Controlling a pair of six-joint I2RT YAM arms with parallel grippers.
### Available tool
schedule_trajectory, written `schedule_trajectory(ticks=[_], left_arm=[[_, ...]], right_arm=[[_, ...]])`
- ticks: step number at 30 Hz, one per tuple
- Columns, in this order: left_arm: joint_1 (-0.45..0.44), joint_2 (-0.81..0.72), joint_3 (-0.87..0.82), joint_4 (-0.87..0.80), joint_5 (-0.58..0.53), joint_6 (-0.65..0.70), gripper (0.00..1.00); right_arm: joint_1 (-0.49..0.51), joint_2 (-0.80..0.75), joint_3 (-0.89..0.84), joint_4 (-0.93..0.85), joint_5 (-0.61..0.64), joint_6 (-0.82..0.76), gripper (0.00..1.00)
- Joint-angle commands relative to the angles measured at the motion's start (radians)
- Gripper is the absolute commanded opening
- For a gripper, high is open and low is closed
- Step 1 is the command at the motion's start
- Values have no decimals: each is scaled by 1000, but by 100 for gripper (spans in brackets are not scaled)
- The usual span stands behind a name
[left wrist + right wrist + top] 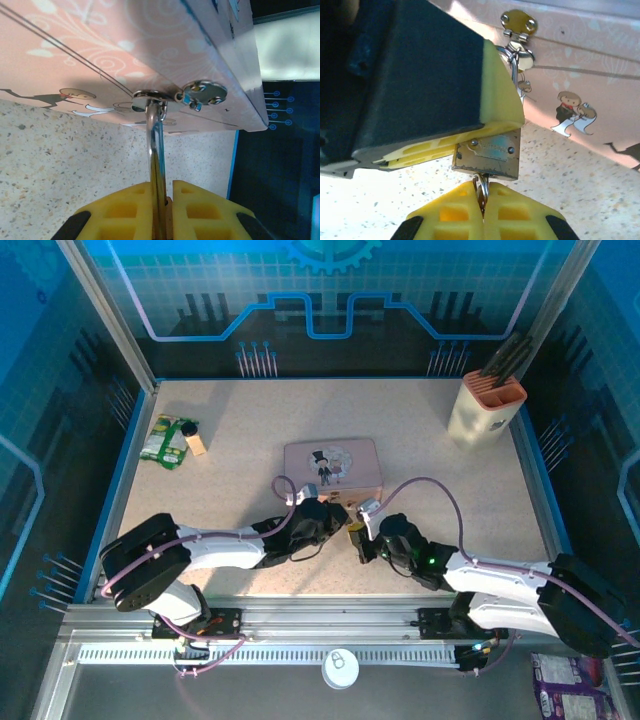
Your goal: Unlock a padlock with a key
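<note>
The brass padlock (487,156) hangs by its thin silver shackle (156,131) from the clasp (202,93) on the front of the pink tin (333,465). My left gripper (161,200) is shut on the padlock, its yellow pads squeezing the body edge-on. In the right wrist view a left fingertip (502,95) covers the lock's top. My right gripper (483,200) is shut on the small silvery key (482,189) with its ring, just under the lock's bottom face. The key's blade is hidden. From above, both grippers meet at the padlock (354,533) in front of the tin.
A beige holder (487,405) with dark tools stands at the back right. A green packet (165,440) and a small jar with a black cap lie at the back left. A white round lid (340,668) rests on the rail between the arm bases.
</note>
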Motion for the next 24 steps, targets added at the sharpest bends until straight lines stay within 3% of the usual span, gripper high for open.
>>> schedule_trajectory(ticks=[1,5,11,16,20,24], left_arm=[[-11,1,29,98,14,33,0],[-10,14,26,97,14,38,0],[-9,25,20,107,17,45,6],[-3,26,0,111,10,42,21],[5,10,-8,42,-17,43,41],[19,-22,-12,-21,-46,61,50]], right_arm=[[-39,36,1,188,-196,244,0],[-72,100,-39,330,-269,382,0],[-81,166,-53,405,-296,452,0],[-84,160,-51,370,-275,441,0],[-83,141,-57,345,-267,437,0],[-83,120,-61,312,-252,442,0]])
